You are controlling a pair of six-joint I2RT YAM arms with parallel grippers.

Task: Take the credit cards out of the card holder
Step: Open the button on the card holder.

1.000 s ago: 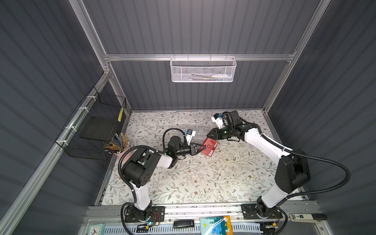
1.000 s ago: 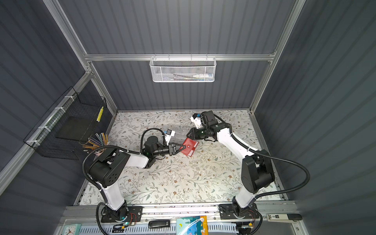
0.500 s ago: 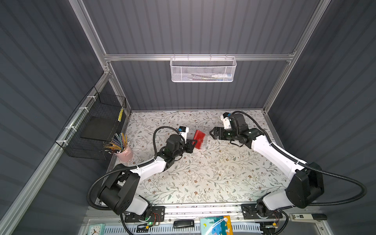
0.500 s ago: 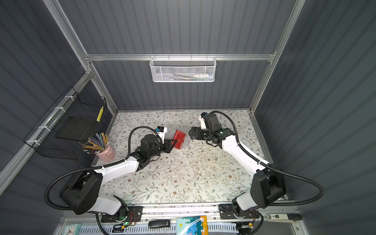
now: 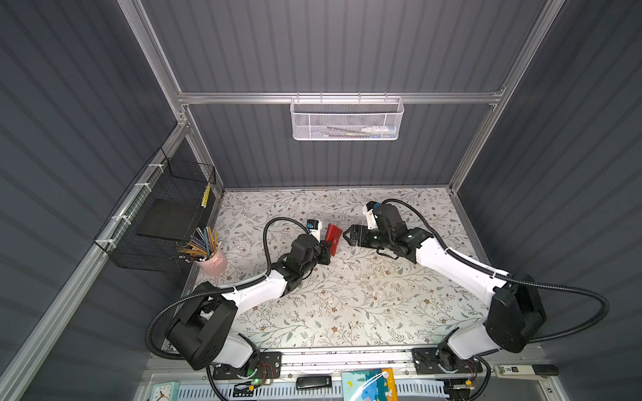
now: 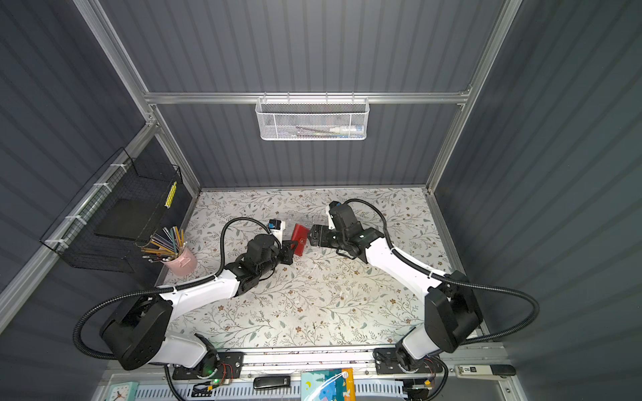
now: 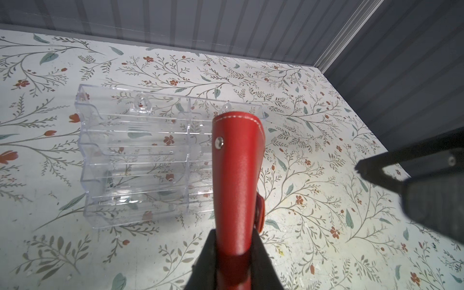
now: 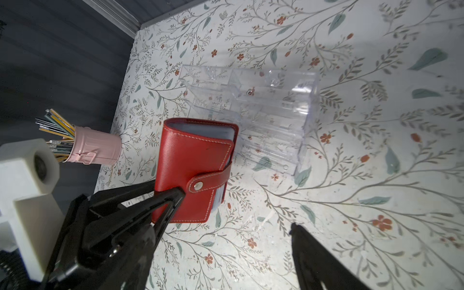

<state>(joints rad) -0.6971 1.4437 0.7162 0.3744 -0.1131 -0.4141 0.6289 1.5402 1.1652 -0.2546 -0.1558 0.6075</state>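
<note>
The right gripper (image 5: 348, 236) has let go and hangs open just right of the card holder (image 5: 333, 234). The left gripper (image 5: 328, 249) alone clamps the holder's near edge, lifting it off the table (image 5: 347, 305). Its strap (image 8: 208, 179) is snapped shut, so no cards are out. A clear organizer (image 7: 135, 160) lies just beyond, and a pencil cup (image 5: 212, 262) stands well left.

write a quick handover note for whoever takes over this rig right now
Left tool shut on the card holder, holding it above the table.
Right tool open beside it, not touching.
Snap strap buttoned; no credit cards out or visible.
Done: holder grasped. Left: unsnap the strap, open the holder, pull out the cards.
</note>
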